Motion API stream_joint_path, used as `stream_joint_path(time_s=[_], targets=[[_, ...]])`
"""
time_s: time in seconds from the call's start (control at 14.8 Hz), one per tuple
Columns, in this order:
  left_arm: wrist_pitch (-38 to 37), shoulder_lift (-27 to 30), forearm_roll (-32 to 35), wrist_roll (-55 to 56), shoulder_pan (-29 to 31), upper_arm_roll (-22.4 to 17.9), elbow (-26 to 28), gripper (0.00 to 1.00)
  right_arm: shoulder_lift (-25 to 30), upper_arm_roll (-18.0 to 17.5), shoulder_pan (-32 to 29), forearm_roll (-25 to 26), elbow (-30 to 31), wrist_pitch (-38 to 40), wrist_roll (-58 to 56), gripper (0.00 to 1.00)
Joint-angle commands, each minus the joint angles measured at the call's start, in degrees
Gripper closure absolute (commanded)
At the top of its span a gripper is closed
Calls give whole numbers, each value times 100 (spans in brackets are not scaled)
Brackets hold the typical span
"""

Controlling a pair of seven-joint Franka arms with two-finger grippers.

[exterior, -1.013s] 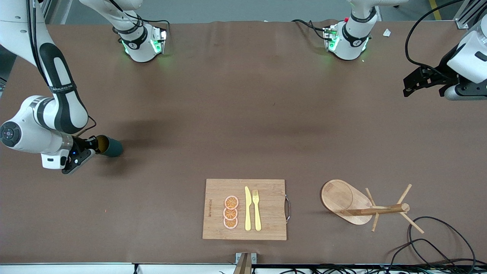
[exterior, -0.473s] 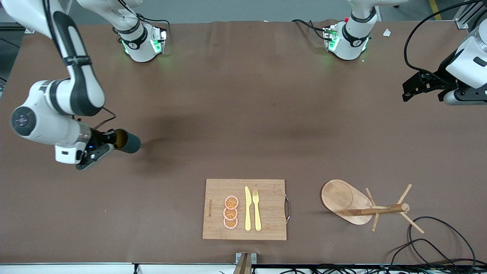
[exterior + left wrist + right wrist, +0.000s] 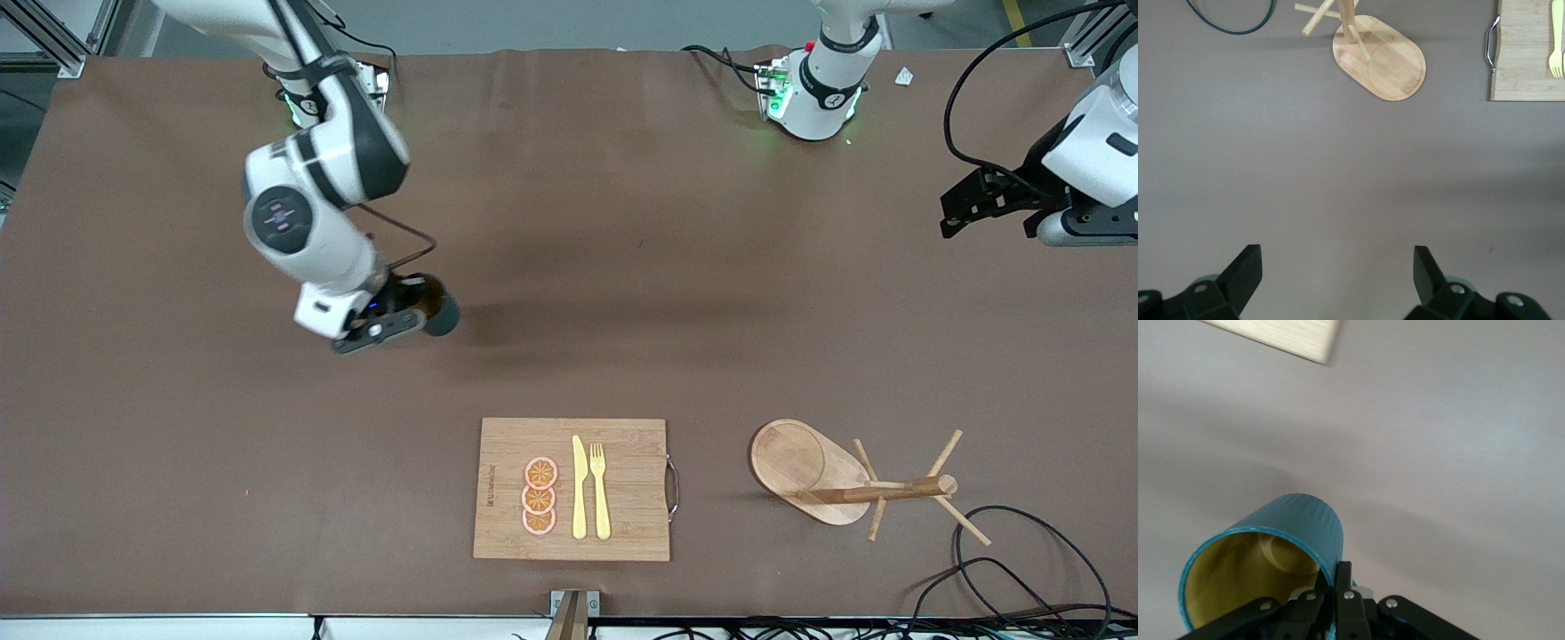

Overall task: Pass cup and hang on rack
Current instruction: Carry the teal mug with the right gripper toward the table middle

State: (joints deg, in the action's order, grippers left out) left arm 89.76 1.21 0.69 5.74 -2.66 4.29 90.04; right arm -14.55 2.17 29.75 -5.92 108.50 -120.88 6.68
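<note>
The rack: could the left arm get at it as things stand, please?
Probably yes: the left gripper hangs open and empty over bare table at its own end, nothing lies between it and the rack, whose pegs are free.

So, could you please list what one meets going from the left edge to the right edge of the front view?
Right gripper holding the cup → cutting board → rack → left gripper, open and waiting over bare table.

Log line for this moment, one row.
right gripper: shut on cup rim, over bare table | left gripper: open, waiting at left arm's end | rack: pegs bare | phase: carrying to handover
</note>
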Motion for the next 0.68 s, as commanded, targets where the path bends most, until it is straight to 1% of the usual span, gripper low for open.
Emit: stream_joint_path(time_s=[0.0,0.2,0.41,0.61], targets=[[-29,-25,-61,-56,98,-7,-109,0,-302,91,556,-67,-189,-347,946,100],[-12,-33,-61,-74,125,-7,-118,0,-740,91,1137,-76,-407,-734,1851,100],[-12,-33,-52,-65,125,-7,-118,0,-1276,91,1576,-172,-969,-753,2458,100],[-3,-33,1,-3,125,-7,-109,0,-1699,91,1788,-172,-1322,-753,2690,100]])
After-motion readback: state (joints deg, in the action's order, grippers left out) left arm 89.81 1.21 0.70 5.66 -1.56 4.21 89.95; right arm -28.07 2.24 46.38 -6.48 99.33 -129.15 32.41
